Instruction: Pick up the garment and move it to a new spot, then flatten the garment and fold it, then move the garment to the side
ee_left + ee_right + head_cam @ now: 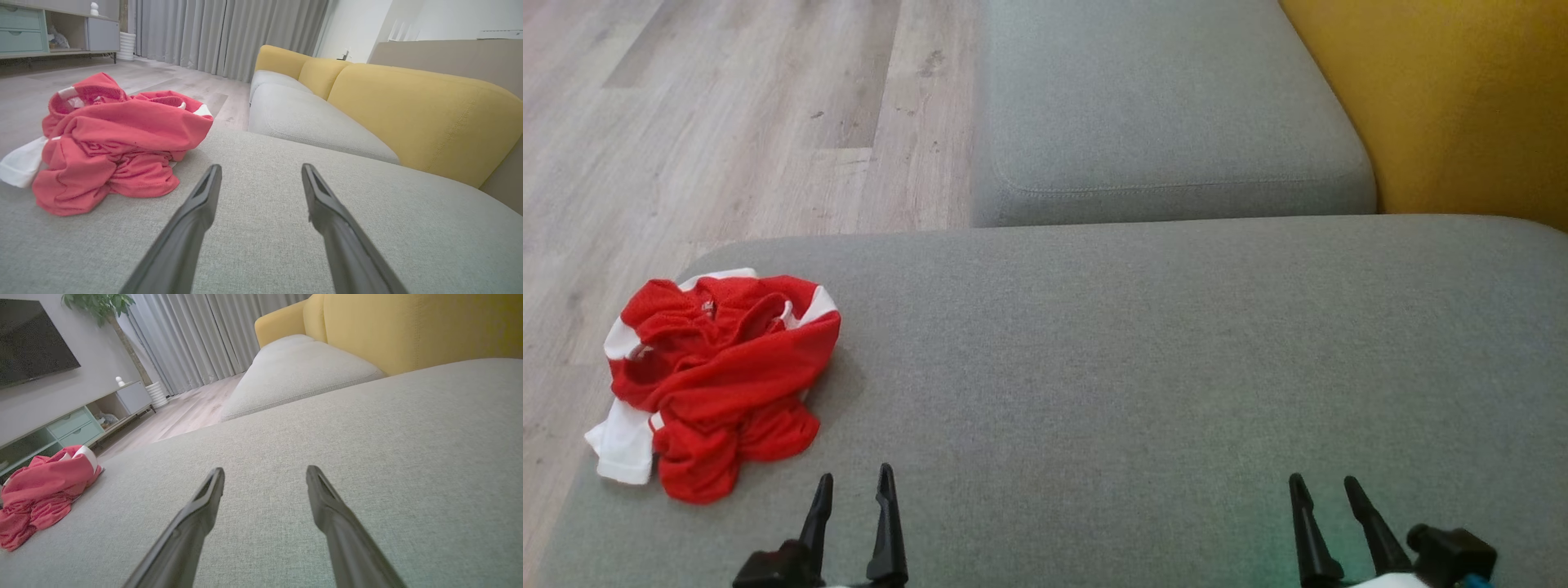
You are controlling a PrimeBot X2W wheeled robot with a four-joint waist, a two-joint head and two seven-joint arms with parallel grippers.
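At the bottom edge of the head view, the left tool sits at lower left and the right tool at lower right, both pointing up the frame. Each has its two dark fingers spread apart with nothing between them, so both are released and empty. The wrist views show the same gap over bare grey fabric. Neither tool touches the garment.

Just above and to the left of the left tool, at the left side of the frame, lies the garment, a red piece with white trim bunched into a crumpled heap. It rests on the wide grey seat cushion, close to that cushion's left edge, and a white part reaches that edge. The right tool is well apart from it, across the bare middle of the cushion.

Further up the frame, a second cushion takes the top centre, with the wooden floor at upper left and the yellow backrest at upper right.

As I judge it, none of the task is done yet: the garment is not lifted, not spread flat, and shows no fold. Every step is left: the pick-up, the carry to a new spot, the flattening, the folding and the move aside. The open middle of the seat cushion looks roomy enough for the new spot, and the left tool seems the nearer one for a first grasp.
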